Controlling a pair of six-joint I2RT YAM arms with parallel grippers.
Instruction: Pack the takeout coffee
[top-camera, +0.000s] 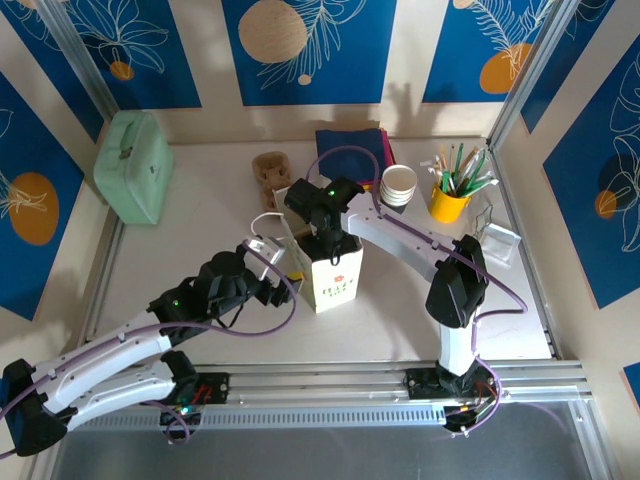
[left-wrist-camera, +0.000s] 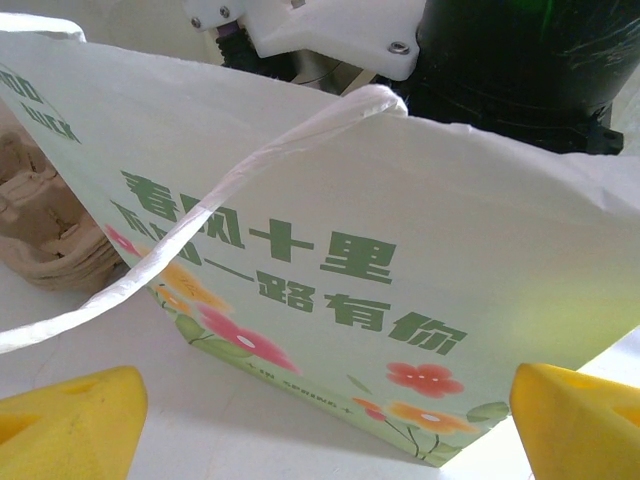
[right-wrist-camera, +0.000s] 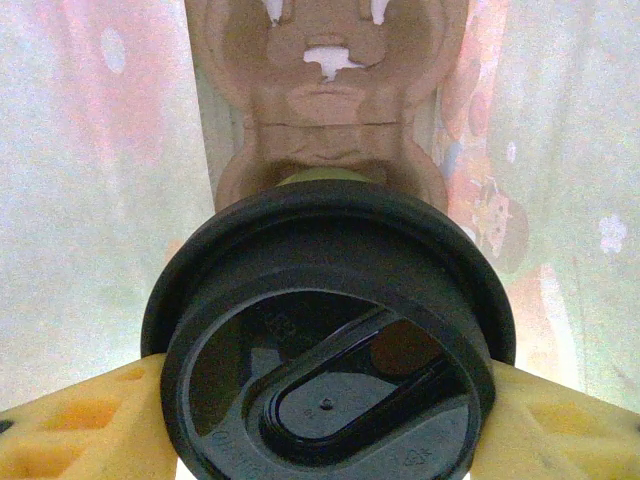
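**A:** Where is the takeout coffee (right-wrist-camera: 330, 350)?

**B:** Inside the paper bag (top-camera: 333, 280), carried by the right gripper (right-wrist-camera: 320, 430). The wrist camera looks straight down on the black lid. A sliver of the olive side shows past its far rim.

**A:** And the fingers (right-wrist-camera: 90, 420)?

**B:** They stand part-way apart, one yellow pad on each side of the cup just beneath the lid's rim. They look clamped on it, though the lid hides the contact itself.

**A:** What does the next move turn on?

**B:** The cup stands upright, its long axis pointing down into the bag. The brown pulp carrier (right-wrist-camera: 325, 110) lies below and beyond it on the bag's floor. The cup seems to hang above the carrier rather than sit in a socket. So the descent probably has to line its base up with one of those wells before the pads let go.

**A:** The other arm?

**B:** The left gripper (left-wrist-camera: 330, 425) faces the bag's printed side from just beside it. Its pads are spread wide with nothing between them. The bag's white handle (left-wrist-camera: 230, 190) trails loose across the front.
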